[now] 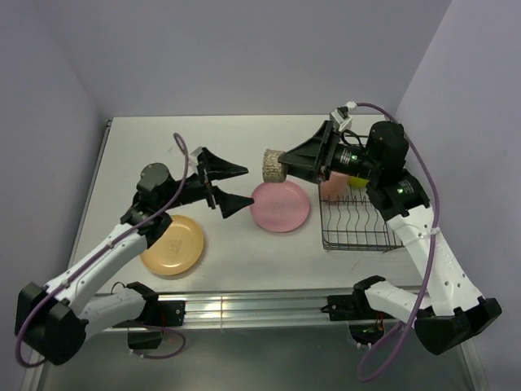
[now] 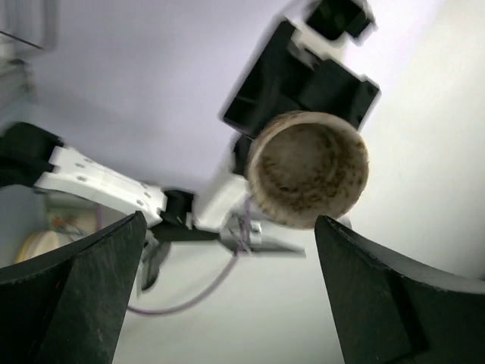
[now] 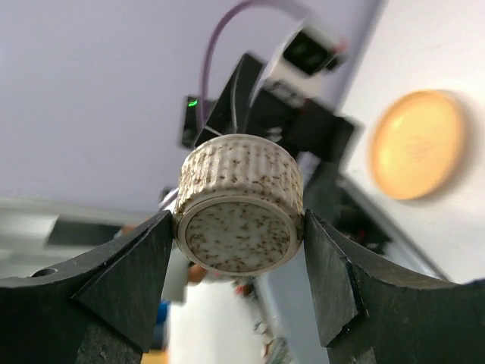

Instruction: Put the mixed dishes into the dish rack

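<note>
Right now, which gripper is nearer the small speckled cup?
Right. The right gripper is clamped on the small grey-beige cup, above the pink plate; the left gripper is open just to its left, not touching.

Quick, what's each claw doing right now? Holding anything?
Left gripper: open, holding nothing.
Right gripper: closed on the cup, held in the air.

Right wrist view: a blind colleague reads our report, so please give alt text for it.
The right gripper clamps a small speckled grey-beige cup by its ribbed sides, base toward the camera. Behind it is the blurred left arm; a pale orange plate lies on the table at right.
</note>
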Robot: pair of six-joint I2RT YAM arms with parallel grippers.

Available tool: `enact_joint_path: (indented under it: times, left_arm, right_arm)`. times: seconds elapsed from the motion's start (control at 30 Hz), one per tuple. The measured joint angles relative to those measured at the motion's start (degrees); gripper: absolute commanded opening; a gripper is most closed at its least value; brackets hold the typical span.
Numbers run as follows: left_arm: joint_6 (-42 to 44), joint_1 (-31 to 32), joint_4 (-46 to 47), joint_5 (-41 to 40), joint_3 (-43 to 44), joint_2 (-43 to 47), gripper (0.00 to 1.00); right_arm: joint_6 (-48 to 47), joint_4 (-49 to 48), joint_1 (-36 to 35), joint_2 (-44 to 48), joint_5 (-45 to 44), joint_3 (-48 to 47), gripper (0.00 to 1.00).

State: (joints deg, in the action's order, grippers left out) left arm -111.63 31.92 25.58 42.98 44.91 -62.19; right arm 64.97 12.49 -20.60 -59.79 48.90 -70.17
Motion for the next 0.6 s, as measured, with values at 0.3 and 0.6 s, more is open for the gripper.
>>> enact_joint_path:
  times: [0.3, 0.6]
  left_arm:
    - [6.0, -9.2, -36.7, -3.9, -5.0, 12.1, 0.94]
    - [15.4, -9.7, -46.9, -3.8, 4.1, 3.8, 0.93]
  right_arm:
    - [-23.8, 36.7, 12.3, -6.0, -19.7, -20.2, 0.00]
    - [-34.7, 49.0, 19.1, -12.5, -46.6, -18.0, 0.00]
